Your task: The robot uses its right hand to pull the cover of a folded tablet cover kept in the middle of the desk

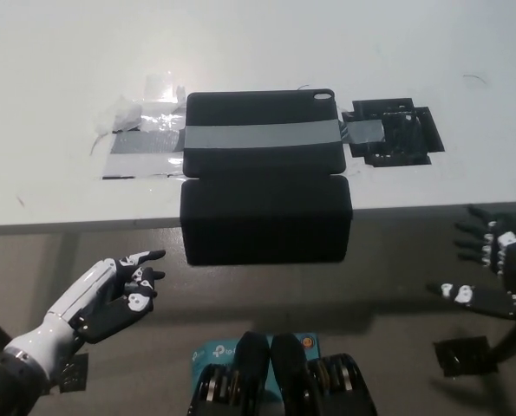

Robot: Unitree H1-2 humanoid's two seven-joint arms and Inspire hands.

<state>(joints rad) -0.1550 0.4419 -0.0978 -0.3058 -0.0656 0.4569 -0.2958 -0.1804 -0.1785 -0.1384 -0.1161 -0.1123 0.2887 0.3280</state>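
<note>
Nearest the robot, the white left hand (119,290) is resting low at the lower left, below the desk edge, its fingers loosely spread and holding nothing. Across at the right edge of the view, the black right hand (493,270) is hovering with its fingers fanned wide apart, gripping nothing and touching nothing, well apart from the cover and below the level of the desk (58,69). The tablet cover (262,130) is lying in the middle of the desk's near edge, and its flap (266,221) is already hanging open over the edge towards the robot. The risk, as I judge it, is coming from that overhang: a hand sweeping in from the side could be catching the flap's corner and tugging it sideways instead of drawing it straight. A grey tape band (262,136) is running across the cover, continuing over a taped patch (140,139) on the left and a black patch (392,132) on the right, so a hard or skewed pull could be straining or peeling that tape and shifting the whole cover.
</note>
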